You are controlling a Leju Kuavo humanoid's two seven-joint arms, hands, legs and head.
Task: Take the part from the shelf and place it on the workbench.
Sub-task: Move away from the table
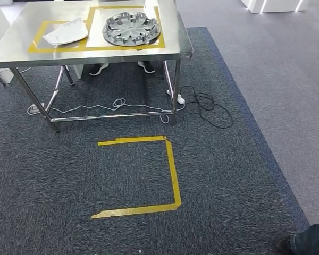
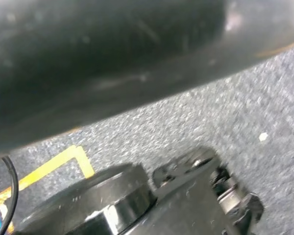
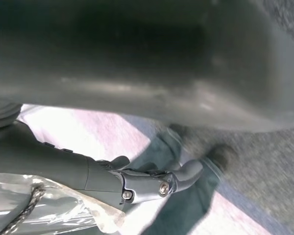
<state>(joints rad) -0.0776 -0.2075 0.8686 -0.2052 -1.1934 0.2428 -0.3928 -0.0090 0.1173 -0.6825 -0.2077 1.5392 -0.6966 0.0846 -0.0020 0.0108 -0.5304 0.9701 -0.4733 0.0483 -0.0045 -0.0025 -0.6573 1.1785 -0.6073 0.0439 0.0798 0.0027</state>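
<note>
One robot hand (image 3: 138, 183), the right, fingers straight beside crinkled clear plastic (image 3: 64, 213), grip on it unclear

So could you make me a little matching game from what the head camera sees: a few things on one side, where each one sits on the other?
Things:
1. round silver wheel cover
2. flat white curved panel
3. black coiled cable
4. dark shoe

Places:
A. carpet by the steel table's right leg
B. smaller taped rectangle on the tabletop
C. bottom right corner of the view
D. larger taped rectangle on the tabletop

Pairs: 1-D, 2-B, 3-A, 4-C
</note>
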